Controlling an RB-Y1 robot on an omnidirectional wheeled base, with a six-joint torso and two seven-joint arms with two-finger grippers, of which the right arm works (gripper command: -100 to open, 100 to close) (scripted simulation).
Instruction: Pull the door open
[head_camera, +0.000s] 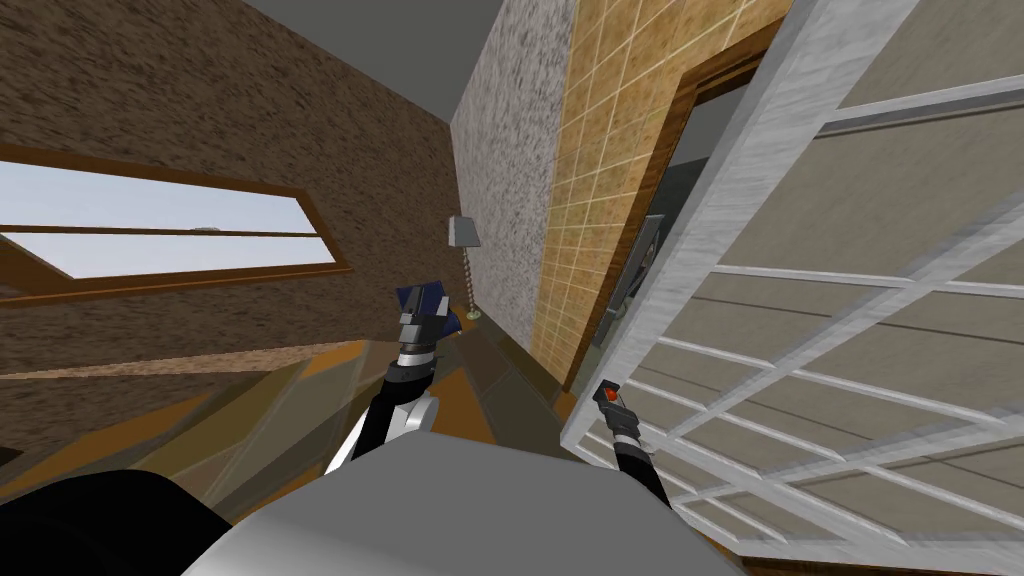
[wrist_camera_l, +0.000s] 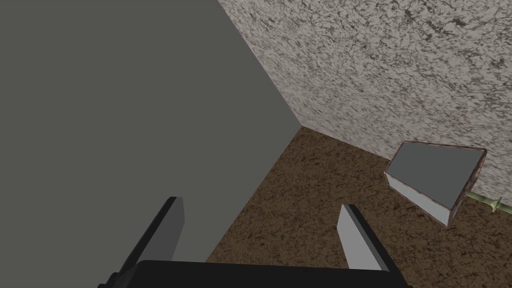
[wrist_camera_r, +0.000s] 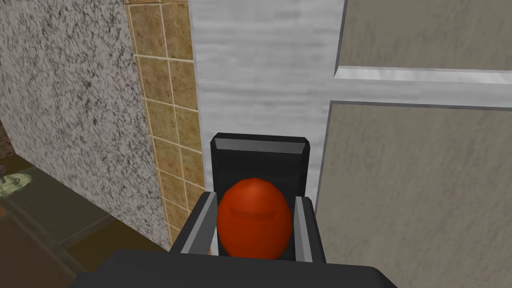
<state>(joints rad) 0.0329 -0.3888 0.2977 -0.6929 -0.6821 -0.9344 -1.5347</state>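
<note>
Now the right end effector (wrist_camera_r: 255, 200) clamps the red knob (wrist_camera_r: 254, 225), covering its sides, on a dark plate (wrist_camera_r: 260, 155) at the white door's (wrist_camera_r: 260, 75) edge. The door stands ajar from its brown frame (head_camera: 655, 170). The left end effector (wrist_camera_l: 260, 205) hangs open.

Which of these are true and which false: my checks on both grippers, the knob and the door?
1. The right gripper is shut on the knob. True.
2. The knob is blue. False: it is red.
3. The left gripper is open. True.
4. The left gripper holds the lamp. False: it holds nothing; the lamp stands apart.
5. The door sits flush in its frame. False: the head view shows it ajar.
</note>
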